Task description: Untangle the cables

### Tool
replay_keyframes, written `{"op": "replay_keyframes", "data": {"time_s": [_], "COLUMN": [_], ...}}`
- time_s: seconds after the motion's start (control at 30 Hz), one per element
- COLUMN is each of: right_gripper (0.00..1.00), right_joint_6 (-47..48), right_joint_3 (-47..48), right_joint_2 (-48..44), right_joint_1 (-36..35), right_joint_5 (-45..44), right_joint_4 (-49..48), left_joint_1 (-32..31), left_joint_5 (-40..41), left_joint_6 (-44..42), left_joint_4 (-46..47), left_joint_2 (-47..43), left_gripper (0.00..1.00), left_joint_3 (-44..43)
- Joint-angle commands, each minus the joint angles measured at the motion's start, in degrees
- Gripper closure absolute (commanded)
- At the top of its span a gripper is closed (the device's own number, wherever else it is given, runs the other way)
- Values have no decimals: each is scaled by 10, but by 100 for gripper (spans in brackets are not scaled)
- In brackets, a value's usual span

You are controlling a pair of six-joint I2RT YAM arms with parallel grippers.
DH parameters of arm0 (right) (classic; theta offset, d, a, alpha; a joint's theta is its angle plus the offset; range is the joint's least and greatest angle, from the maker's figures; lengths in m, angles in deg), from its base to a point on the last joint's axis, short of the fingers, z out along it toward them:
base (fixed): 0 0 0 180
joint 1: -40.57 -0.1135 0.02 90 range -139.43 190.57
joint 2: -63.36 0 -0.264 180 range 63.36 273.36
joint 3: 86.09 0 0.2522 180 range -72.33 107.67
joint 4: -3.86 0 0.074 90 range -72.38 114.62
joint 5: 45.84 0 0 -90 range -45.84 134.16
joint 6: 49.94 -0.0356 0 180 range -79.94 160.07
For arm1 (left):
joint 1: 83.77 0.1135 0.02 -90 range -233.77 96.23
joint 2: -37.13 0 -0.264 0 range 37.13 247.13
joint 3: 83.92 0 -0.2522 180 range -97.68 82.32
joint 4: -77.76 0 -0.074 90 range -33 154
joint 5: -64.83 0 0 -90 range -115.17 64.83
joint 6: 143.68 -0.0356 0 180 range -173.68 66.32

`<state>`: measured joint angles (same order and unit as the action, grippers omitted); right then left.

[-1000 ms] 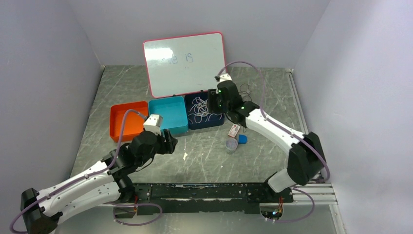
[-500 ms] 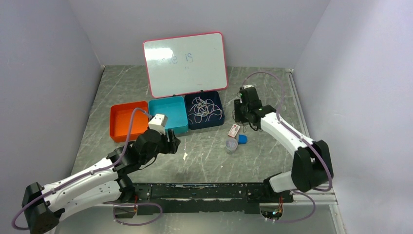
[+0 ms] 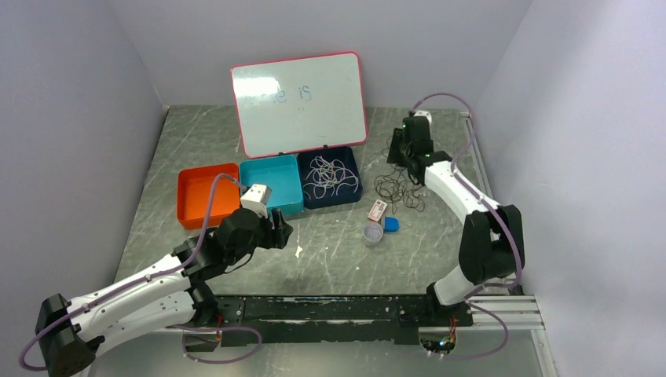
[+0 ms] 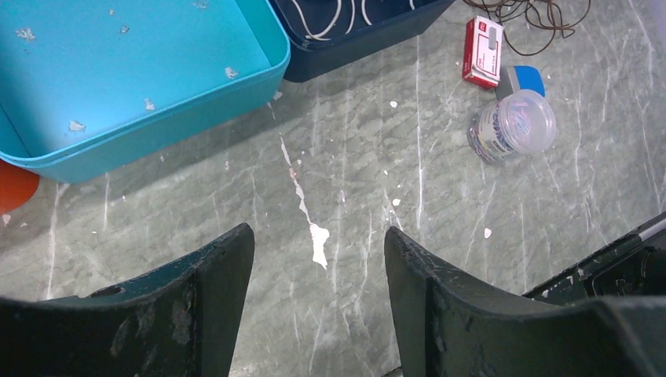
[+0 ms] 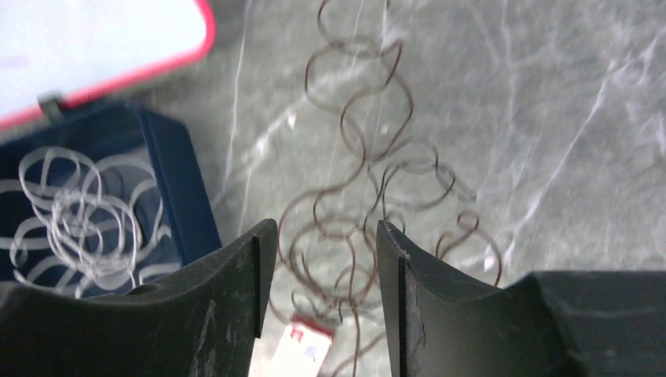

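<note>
Faintly, whiteboard [image 3: 298, 102] reads "is" — cables [image 3: 328, 174] near

Left arm [image 3: 133, 302], right arm [image 3: 451, 184]: white shells, black joint housings [image 3: 236, 234], thin looped purple hoses [image 3: 207, 206]. Left gripper [image 4: 318, 239], right gripper [image 5: 320, 232]: dull black, scuffed, curved fingers.

Pink-framed whiteboard [image 3: 298, 102], orange tray [image 3: 206, 196], teal tray [image 3: 271, 182], navy tray [image 5: 179, 177], red box [image 3: 378, 210], clear jar [image 3: 373, 234], blue lid [image 3: 391, 224], marbled table [image 3: 330, 255]

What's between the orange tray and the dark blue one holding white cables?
A teal tray, set side by side with both; the top view shows all three in a row.
</note>
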<state>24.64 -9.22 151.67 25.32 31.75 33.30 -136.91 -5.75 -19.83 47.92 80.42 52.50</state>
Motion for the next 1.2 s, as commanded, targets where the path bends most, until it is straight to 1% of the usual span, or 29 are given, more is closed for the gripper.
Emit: {"op": "replay_keyframes", "data": {"time_s": [0.0, 0.1, 0.27, 0.43, 0.53, 0.67, 0.93, 1.07, 1.17], "right_gripper": [47, 47, 47, 47, 46, 46, 48, 51, 55], "right_joint_6": [-38, -51, -74, -101, -105, -105, -110, -108, -103], "right_joint_3": [56, 103, 156, 190, 213, 254, 299, 317, 328], "right_joint_2": [53, 108, 186, 243, 270, 329, 393, 412, 422], "right_joint_1": [44, 60, 64, 65, 65, 65, 65, 65, 65], "right_joint_5": [24, 67, 77, 59, 47, 38, 17, 13, 16], "right_joint_4": [-75, -73, -86, -101, -109, -107, -115, -119, -124], "left_joint_1": [-4, -4, -4, -4, -4, -4, -4, -4, -4], "left_joint_5": [-18, -22, -31, -32, -30, -26, -15, -9, -6], "left_joint_6": [4, 6, 3, -3, -5, -5, -2, -3, -4], "left_joint_4": [26, 35, 46, 47, 43, 36, 14, 4, -3], "left_joint_2": [-1, 2, 16, 23, 22, 16, -2, -8, -11], "left_gripper": [34, 33, 34, 34, 34, 34, 33, 33, 33], "left_joint_3": [1, 5, 2, -6, -9, -9, -9, -10, -12]}}
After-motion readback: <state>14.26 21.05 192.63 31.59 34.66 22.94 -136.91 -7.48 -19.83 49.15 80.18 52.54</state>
